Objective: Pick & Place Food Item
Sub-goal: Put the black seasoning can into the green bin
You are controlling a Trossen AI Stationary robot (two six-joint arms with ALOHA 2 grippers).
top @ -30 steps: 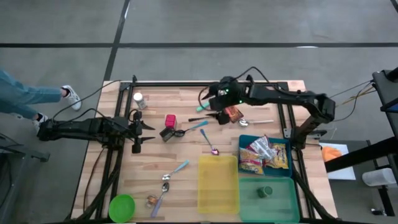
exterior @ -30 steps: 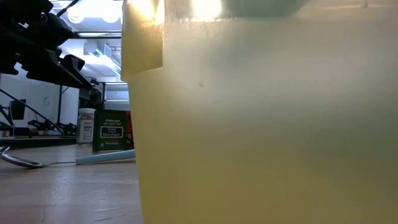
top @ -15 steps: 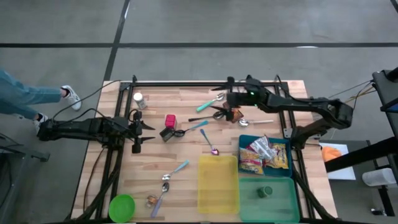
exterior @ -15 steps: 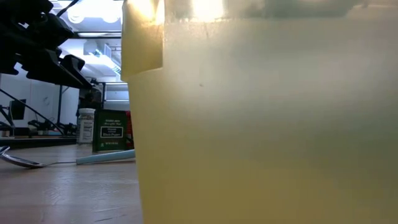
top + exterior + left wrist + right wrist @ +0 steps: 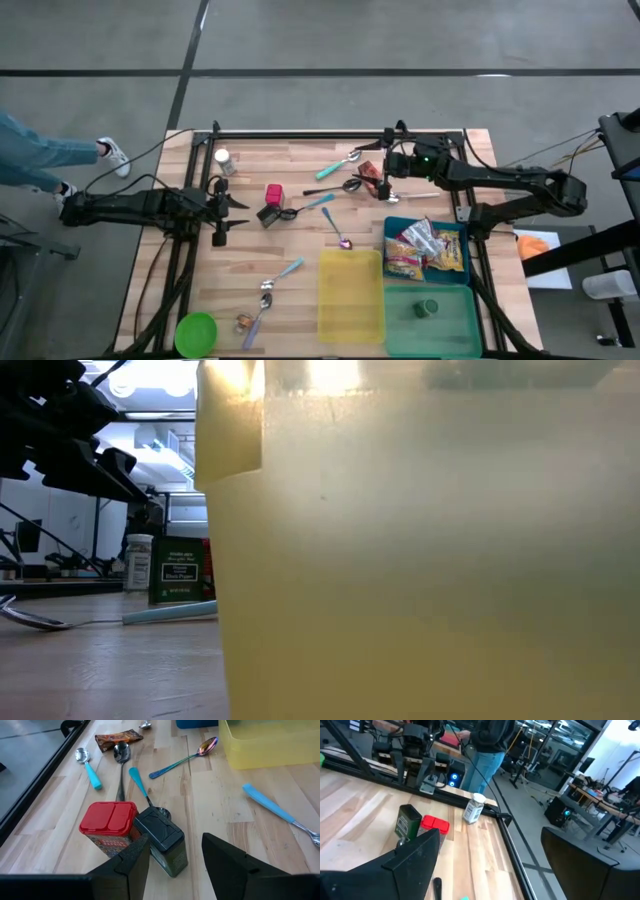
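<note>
Right gripper [image 5: 384, 180] hovers over the far right part of the table, jaws spread wide and empty. The right wrist view shows both dark fingers [image 5: 415, 855] well apart with nothing between them.

Food item = small brown snack packet [image 5: 371, 171], lying flat on the wood just beside that gripper, on the side toward table centre. No contact visible. The left wrist view shows it clearly too, crinkled foil-type wrapper, one end twisted.

Handling, my read: very light, soft and crushable, wrapper probably slick. It lies low on the board, so the fingers need to come right down to the surface. Best hold is across the narrow width at mid-body. The twisted end would likely slip or tear. Squeeze gently, contents may break.

Clutter touching or near the packet: black-handled spoon [image 5: 350, 184] and teal-handled spoon [image 5: 335, 166] on the centre side, silver spoon [image 5: 405, 196] on the other. There's a risk of catching a spoon with it.

Farther toward the front: teal bin [image 5: 392, 224] already holding snack bags [image 5: 425, 248], so probably the drop spot. Yellow bin [image 5: 350, 300] sits beside it and blocks most of the low view.

Farthest across: left gripper [image 5: 222, 208] waits at table left, jaws parted and empty, aimed at the red-lidded tin [image 5: 273, 193] and dark tin [image 5: 269, 212].
</note>
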